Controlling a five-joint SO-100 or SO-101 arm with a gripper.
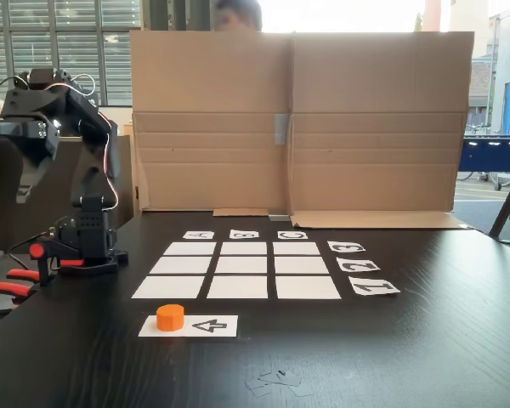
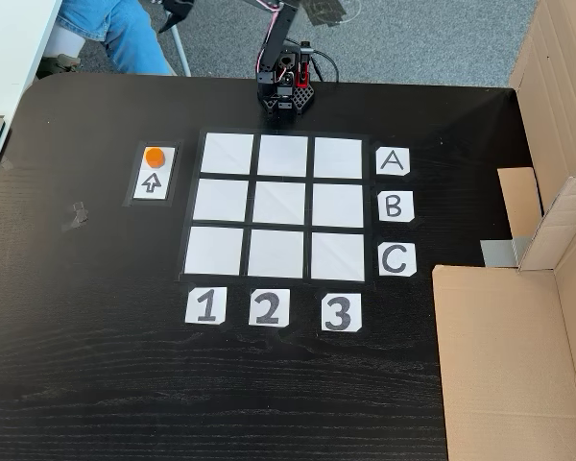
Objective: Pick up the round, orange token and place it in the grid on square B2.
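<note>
Nearest on the dark tabletop [image 1: 442,357]: faint scuff marks [image 1: 276,380], short of the grid [image 1: 236,272]. Just before the grid's front row, white strip with black arrow [image 1: 189,325]; token [image 1: 170,317] upright on the strip's left end in this fixed view, well apart from square B2 [image 1: 241,264]. Square B2 bare, as are all nine cells. Number labels [image 1: 358,265] right of the grid, letter labels [image 1: 244,234] behind it. Arm base [image 1: 83,242] left-rear of the grid; hand [image 1: 21,174] raised, pointing down, open. Cardboard screen [image 1: 297,119] beyond the grid.
</note>
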